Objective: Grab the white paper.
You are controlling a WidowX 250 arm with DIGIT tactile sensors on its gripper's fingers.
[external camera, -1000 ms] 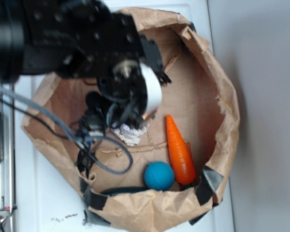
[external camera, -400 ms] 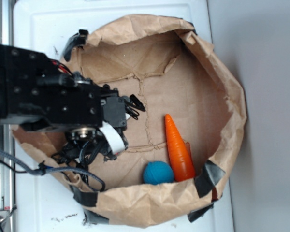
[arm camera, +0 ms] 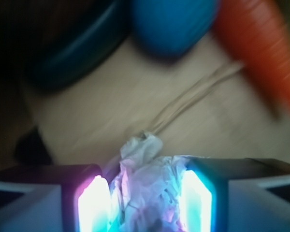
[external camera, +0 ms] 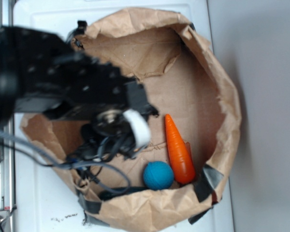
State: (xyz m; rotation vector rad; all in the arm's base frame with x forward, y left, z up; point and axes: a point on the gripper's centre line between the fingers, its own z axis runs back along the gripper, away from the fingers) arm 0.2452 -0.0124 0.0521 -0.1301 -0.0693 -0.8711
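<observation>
The white paper (arm camera: 141, 157), a crumpled off-white wad, sits squeezed between the two glowing pads (arm camera: 93, 203) in the wrist view. My gripper (arm camera: 146, 195) is shut on it, and the wad's top pokes out past the fingertips. The brown floor of the bag lies blurred beyond it. In the exterior view the black arm (external camera: 72, 89) with its smooth white band (external camera: 137, 127) hangs over the left half of the bag. It hides both the gripper and the paper there.
A blue ball (external camera: 158, 175) (arm camera: 174, 24) and an orange carrot (external camera: 179, 150) (arm camera: 263, 46) lie at the bag's near right. The crumpled brown bag wall (external camera: 224, 92) rings everything. A dark curved object (arm camera: 72, 55) lies by the ball. Loose cables (external camera: 94, 166) trail under the arm.
A second ago the paper lay on the bag floor under the gripper. It has gone from that spot. The arm swung left, then back right toward the carrot.
</observation>
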